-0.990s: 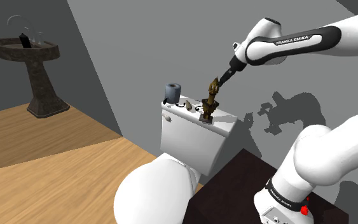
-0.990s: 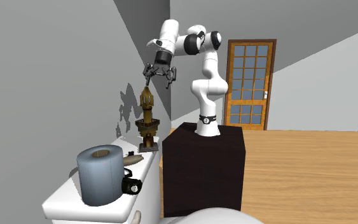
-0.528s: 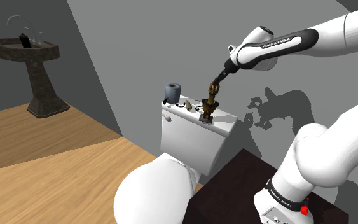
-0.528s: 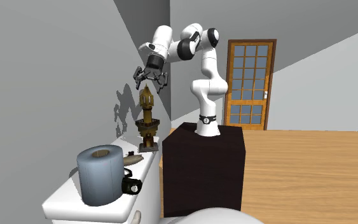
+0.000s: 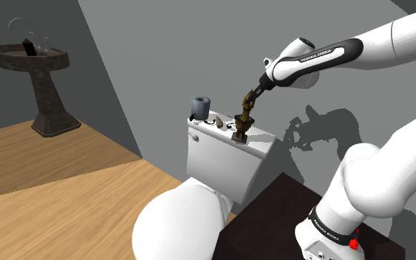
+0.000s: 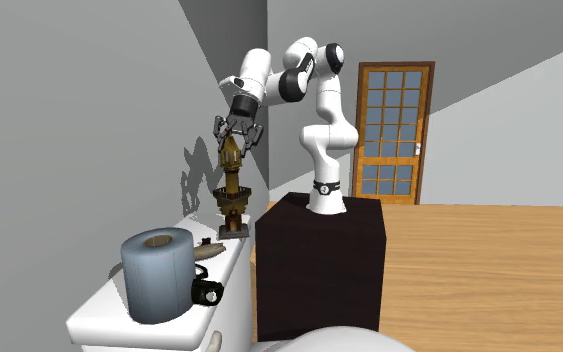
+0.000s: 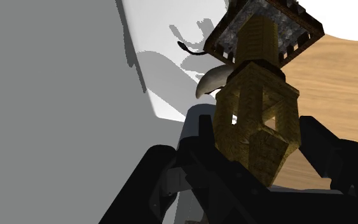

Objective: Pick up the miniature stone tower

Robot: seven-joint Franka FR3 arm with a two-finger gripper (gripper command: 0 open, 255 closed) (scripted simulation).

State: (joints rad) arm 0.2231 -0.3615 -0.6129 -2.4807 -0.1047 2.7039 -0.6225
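The miniature tower is brown and gold with a dark square base. It stands upright on the lid of the white toilet tank, near the wall. My black gripper comes down at a slant from the shoulder view's right and is open around the tower's pointed top. In the second exterior view the gripper's open fingers are around the spire of the tower. The wrist view has the tower between the two fingers of the gripper, its base still on the lid.
A grey-blue toilet roll stands at the lid's other end, with a pale shell-like piece and a small dark object between. The dark stand is beside the toilet. A pedestal sink and a wooden door are far off.
The gripper has come down from just above the tower onto its spire, and its spread fingers have not yet closed on it. The tower has not moved.
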